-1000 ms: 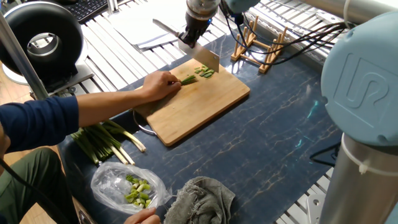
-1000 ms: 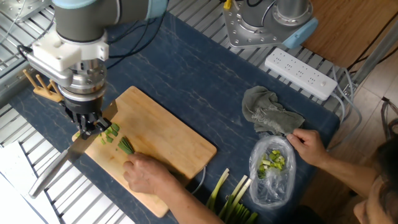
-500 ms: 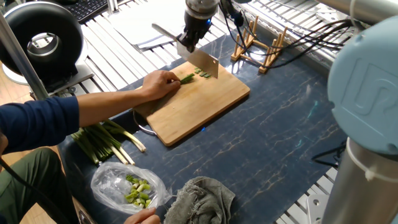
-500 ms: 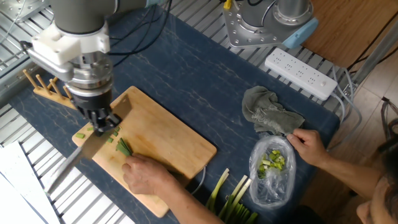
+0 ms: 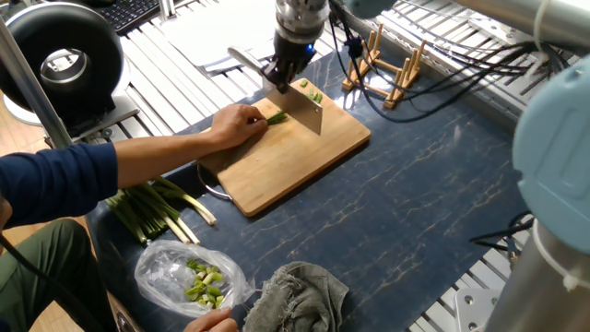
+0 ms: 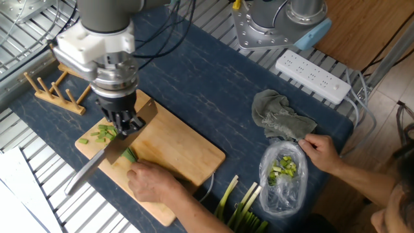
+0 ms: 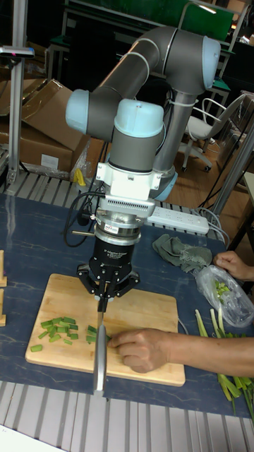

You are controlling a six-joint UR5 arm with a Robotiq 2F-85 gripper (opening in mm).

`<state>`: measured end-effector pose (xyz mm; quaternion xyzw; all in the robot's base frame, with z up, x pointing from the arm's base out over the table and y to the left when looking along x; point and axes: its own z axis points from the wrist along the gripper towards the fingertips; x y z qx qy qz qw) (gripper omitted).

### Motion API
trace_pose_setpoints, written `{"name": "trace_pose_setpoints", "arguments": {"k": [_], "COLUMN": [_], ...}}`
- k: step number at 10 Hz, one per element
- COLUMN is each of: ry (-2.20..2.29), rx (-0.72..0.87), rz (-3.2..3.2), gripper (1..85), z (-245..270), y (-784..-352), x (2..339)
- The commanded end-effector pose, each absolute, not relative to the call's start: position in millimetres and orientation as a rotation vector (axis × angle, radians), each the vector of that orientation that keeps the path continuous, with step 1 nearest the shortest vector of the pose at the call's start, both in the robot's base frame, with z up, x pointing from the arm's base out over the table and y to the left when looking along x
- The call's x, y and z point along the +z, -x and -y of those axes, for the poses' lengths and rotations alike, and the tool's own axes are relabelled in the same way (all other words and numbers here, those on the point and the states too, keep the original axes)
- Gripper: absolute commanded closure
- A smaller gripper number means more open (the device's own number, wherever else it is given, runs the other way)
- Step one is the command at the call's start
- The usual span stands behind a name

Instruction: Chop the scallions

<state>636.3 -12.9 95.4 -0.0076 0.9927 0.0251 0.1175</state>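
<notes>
Over the cutting board (image 6: 181, 145), the tool (image 6: 125, 123) grips a knife (image 6: 107, 158) beside the scallions (image 6: 131, 154).

Dark blue marbled table (image 5: 424, 194), cluttered.
Beneath the claw (image 6: 124, 124) lay a wooden cutting board (image 6: 174, 145); well away sat a rag (image 6: 278, 116), bag (image 6: 283, 175), power strip (image 6: 314, 74).

I see the scallions (image 6: 131, 154) as a few thin bright-green stalks lying flat on the wooden board, their far ends hidden under a person's hand. Only a short stub shows, just beside the knife blade. Past the blade, short cut bits (image 7: 62, 330) lie scattered near the board's end, loosely clustered, one or two sitting at the very edge.
</notes>
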Motion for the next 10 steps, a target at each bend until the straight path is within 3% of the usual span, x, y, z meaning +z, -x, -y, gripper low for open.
{"name": "trace_pose_setpoints", "arguments": {"k": [1, 10], "ry": [0.004, 0.028], "rx": [0.089, 0.075], "rz": [-2.889, -2.861], "gripper": [84.3, 84.3], "z": [13.4, 18.8], "y": [-628.5, -635.2], "x": [92.0, 76.7]}}
